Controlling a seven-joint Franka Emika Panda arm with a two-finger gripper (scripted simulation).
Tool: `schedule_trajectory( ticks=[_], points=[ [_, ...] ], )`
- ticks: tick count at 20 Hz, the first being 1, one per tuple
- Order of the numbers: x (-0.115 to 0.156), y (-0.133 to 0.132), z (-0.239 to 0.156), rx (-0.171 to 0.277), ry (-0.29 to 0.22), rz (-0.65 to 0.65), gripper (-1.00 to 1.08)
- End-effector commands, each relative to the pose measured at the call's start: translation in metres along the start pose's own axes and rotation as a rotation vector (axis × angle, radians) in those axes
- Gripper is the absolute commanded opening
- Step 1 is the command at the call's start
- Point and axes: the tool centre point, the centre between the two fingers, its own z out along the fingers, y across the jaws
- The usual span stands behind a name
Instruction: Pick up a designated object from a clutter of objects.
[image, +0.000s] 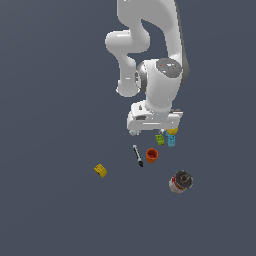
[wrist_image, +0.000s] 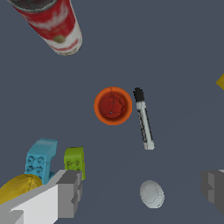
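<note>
Brick (wrist_image: 75, 161), lime green, sits just beside the cyan block (wrist_image: 40, 159), near the yellow ball (wrist_image: 18, 187), with one finger (wrist_image: 70, 192) of the gripper (wrist_image: 142, 190) close against it. Jaws stand wide, holding nothing (the grey ball (wrist_image: 152, 194) lies between them). Cup (wrist_image: 113, 105) and pen (wrist_image: 144, 118) lie near each other on bare floor; the can (wrist_image: 53, 24) and yellow block (image: 100, 170) lie well apart. No counter edge shows.

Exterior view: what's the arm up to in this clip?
The white Panda arm's gripper hangs open above the clutter, holding nothing. One of its grey fingers is beside the small lime-green toy brick, which lies on the floor next to the cyan block. The orange cup and black-and-white pen lie apart.
</note>
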Motion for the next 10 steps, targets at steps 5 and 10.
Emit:
schedule_trajectory(
  ticks=[5, 10],
  points=[
    [-0.023, -0.047, 0.050, 0.012, 0.010, -0.038, 1.00],
    [-0.040, -0.070, 0.075, 0.023, 0.014, -0.058, 1.00]
  ],
)
